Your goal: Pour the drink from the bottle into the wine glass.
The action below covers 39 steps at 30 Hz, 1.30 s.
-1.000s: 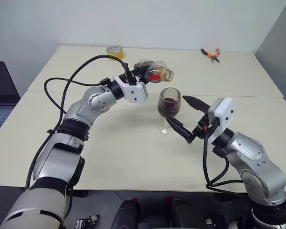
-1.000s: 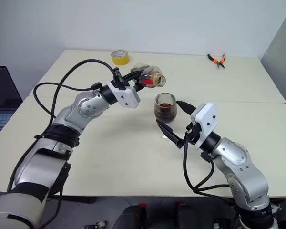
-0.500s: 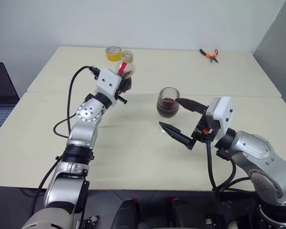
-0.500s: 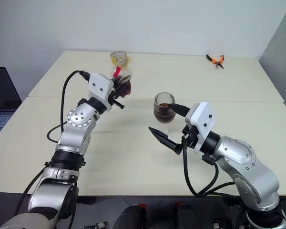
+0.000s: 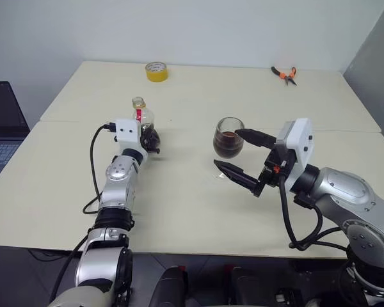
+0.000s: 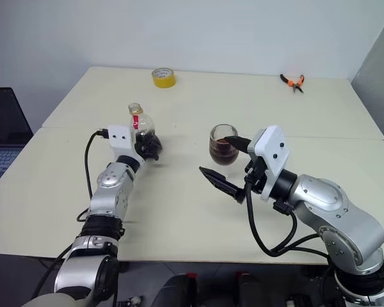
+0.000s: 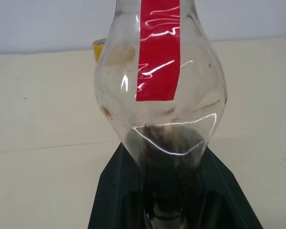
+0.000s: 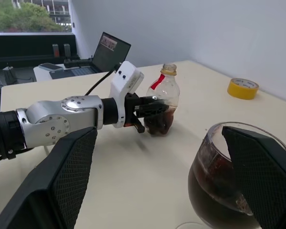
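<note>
place: lab/office | cues — bare tables (image 5: pixel 198 211), laptop (image 5: pixel 3 128), pliers (image 5: pixel 283 73), tape roll (image 5: pixel 156 71)

From my left wrist cam the bottle (image 7: pixel 159 95) is cut off at the top, so I can't see its mouth. My left fingers (image 7: pixel 114 191) hide its base. The wine glass (image 5: pixel 228 138) stem sits behind my right fingers (image 5: pixel 238 176), and the laptop (image 5: pixel 1 128) runs off the edge.

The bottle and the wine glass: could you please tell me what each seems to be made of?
The bottle looks like thin clear plastic: soft, wavy glare, ribbed rounded body, glossy red label strip. The wine glass appears to be colourless glass, smooth and glossy, though clear hard plastic cannot be excluded.
</note>
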Motion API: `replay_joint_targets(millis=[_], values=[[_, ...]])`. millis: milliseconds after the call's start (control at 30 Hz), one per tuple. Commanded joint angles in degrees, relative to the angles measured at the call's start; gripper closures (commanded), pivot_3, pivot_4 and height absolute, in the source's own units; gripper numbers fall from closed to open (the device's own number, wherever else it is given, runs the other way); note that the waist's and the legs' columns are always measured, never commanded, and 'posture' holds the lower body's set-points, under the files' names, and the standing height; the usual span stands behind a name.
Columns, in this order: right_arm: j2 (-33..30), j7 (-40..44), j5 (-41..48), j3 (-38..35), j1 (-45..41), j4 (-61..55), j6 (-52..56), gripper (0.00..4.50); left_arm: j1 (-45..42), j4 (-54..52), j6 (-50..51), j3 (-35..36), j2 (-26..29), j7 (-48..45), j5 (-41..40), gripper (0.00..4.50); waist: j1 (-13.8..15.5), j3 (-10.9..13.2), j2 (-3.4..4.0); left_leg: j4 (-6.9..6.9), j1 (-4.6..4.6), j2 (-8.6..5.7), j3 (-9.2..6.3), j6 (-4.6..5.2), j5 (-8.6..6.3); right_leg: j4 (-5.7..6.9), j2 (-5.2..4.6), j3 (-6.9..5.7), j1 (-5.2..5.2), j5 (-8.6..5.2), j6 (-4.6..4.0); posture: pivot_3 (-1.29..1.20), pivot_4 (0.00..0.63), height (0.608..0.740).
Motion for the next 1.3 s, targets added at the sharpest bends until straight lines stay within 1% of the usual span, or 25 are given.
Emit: replay_joint_targets(millis=[33,167,200,267,500,533,600,700,833,867,933,1000,1067,1133,1300], values=[[-0.1,0.3,0.5,-0.8,-1.2,-1.4,-1.5,0.00,-1.8,0.6,-2.8,1.6,-0.4,1.3,-0.6,3.87,0.0,0.0,0.00,0.00,0.00,0.00,0.00,0.00,0.00,-0.01,0.00,0.00,0.00,0.00,0.00,0.00,0.150,0.740],[-0.2,0.6,0.5,-0.7,-1.0,-1.5,-1.6,0.00,-1.6,1.5,-5.1,0.5,-0.5,1.1,0.9,3.87,0.0,0.0,-0.01,0.00,0.00,0.01,-0.01,0.00,0.00,0.00,0.00,-0.01,0.00,0.00,0.00,0.00,0.150,0.740],[-0.2,0.7,0.5,-0.6,-0.9,-1.6,-1.6,0.00,-1.6,1.8,-5.0,0.8,-0.7,0.6,0.2,3.87,0.0,0.0,-0.01,0.00,0.00,0.01,-0.01,0.00,0.00,-0.01,0.00,-0.01,0.00,0.00,0.00,0.00,0.150,0.740],[-0.2,0.8,0.5,-0.5,-0.8,-1.7,-1.6,0.00,-1.1,2.0,-5.5,0.9,-0.8,0.4,0.0,3.13,0.0,0.0,-0.01,0.00,0.00,0.01,-0.01,0.00,0.00,-0.01,0.00,-0.01,0.00,0.00,0.00,0.00,0.150,0.740],[0.1,0.8,2.1,-0.8,-0.2,-1.6,-0.6,0.00,0.6,0.8,-7.0,0.4,-1.0,0.4,0.8,0.89,0.0,0.0,-0.01,-0.01,0.01,0.01,-0.01,0.00,0.00,-0.01,0.00,-0.01,0.00,0.00,0.00,0.00,0.150,0.740],[0.1,0.8,2.4,-0.9,-0.1,-1.6,-0.6,0.00,1.0,0.3,-7.5,0.3,-1.0,0.4,1.1,0.51,0.0,0.0,-0.01,-0.01,0.01,0.01,-0.01,0.00,0.00,-0.02,0.00,0.00,0.00,0.00,0.00,0.00,0.150,0.740],[-0.3,0.8,2.7,-1.3,0.5,-1.8,-0.8,0.00,2.2,-1.6,-7.6,0.2,-1.4,0.3,0.9,0.02,0.0,0.0,-0.01,-0.01,0.01,0.01,-0.01,0.00,0.00,-0.02,0.00,0.00,0.00,0.00,0.00,0.00,0.150,0.740],[-1.2,1.5,2.9,-3.1,2.9,-2.6,-1.9,0.00,5.5,-6.9,-5.9,0.5,-1.8,0.8,0.6,0.02,0.0,0.0,-0.01,-0.02,0.00,0.01,-0.01,0.00,0.00,-0.03,0.00,0.00,0.01,0.00,0.00,0.00,0.150,0.740],[-2.1,2.0,0.4,-3.9,7.3,-2.3,-4.5,0.00,10.6,-15.9,-3.5,-0.2,-1.3,1.1,1.8,0.02,0.0,0.0,-0.03,-0.04,0.00,0.03,-0.01,-0.01,0.00,-0.05,0.00,0.02,0.03,0.00,0.00,0.00,0.150,0.740],[-1.3,1.3,-2.0,-3.8,9.0,-0.9,-6.8,0.00,12.4,-19.4,-2.3,-0.2,-1.5,1.5,1.8,0.02,0.0,0.0,-0.04,-0.04,0.01,0.04,-0.01,-0.01,0.00,-0.05,0.00,0.01,0.03,0.00,0.00,0.00,0.150,0.740],[2.8,-0.1,-8.3,-3.4,14.5,3.5,-15.7,0.00,18.7,-29.9,0.5,-1.1,-1.8,2.3,2.8,0.02,0.0,-0.2,-0.20,-0.04,0.02,0.05,-0.03,-0.01,0.00,-0.04,0.01,0.00,0.04,0.00,0.00,0.00,0.150,0.740],[8.2,-1.1,-11.7,-3.4,18.4,7.5,-23.9,0.00,23.3,-37.4,4.1,-1.0,-2.8,3.8,2.5,0.02,0.0,-0.3,-0.29,-0.14,0.05,0.09,-0.01,-0.03,-0.01,-0.17,0.02,0.01,0.08,0.00,0.00,0.00,0.150,0.740],[11.1,-2.0,-15.5,-3.4,19.9,12.1,-29.2,0.00,25.1,-39.6,6.4,-1.2,-3.1,3.9,2.5,0.02,0.0,-0.3,-0.22,-0.15,0.05,0.08,0.01,-0.03,-0.01,-0.18,0.01,0.05,0.08,0.00,0.00,0.00,0.150,0.740],[12.4,-2.2,-19.8,-3.8,20.8,17.4,-35.3,0.00,26.0,-39.8,7.9,-1.6,-3.1,4.3,3.1,0.02,0.1,-0.4,-0.22,-0.10,0.11,0.05,0.02,-0.02,-0.01,-0.07,0.01,0.05,0.08,0.00,0.00,0.00,0.150,0.740],[14.8,-3.1,-24.3,-5.5,20.7,26.8,-45.2,0.00,27.1,-39.6,7.9,-1.6,-3.6,4.7,3.2,0.02,0.0,-0.4,-0.20,-0.11,0.23,0.03,0.02,-0.01,-0.02,-0.08,0.04,0.06,0.19,0.00,0.00,0.00,0.150,0.740]])
